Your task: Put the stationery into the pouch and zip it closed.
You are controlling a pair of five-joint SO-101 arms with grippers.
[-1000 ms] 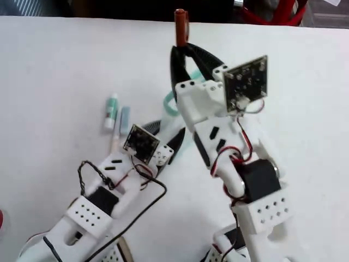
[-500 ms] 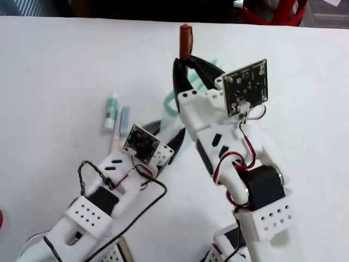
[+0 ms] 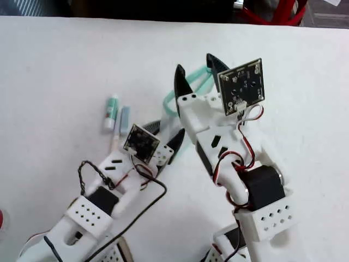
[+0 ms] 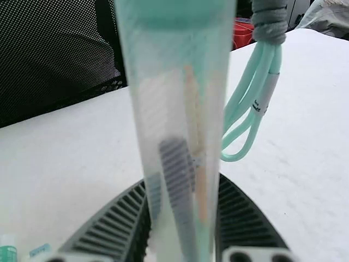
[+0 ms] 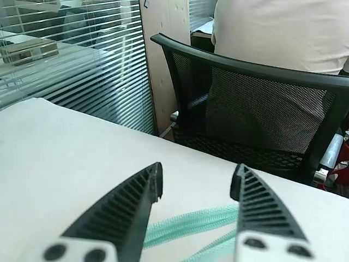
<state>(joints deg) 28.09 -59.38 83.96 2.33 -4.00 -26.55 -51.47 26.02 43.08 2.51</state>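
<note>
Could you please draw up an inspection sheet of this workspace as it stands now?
Surface: white table, no spills seen.
Job's things: translucent pouch with mint trim, a dark grey item and a pale stick inside; mint cord loop beside it. Loose on the table: green-capped tube, pale blue item, thin pale stick.
Clutter: nothing seen.
Grippers: left gripper shut on the pouch; right gripper open, fingers apart above the mint zipper.
Cables: black cable looped along the left arm; red and white wires on the right arm.
Surroundings: black mesh chair, window blinds.
</note>
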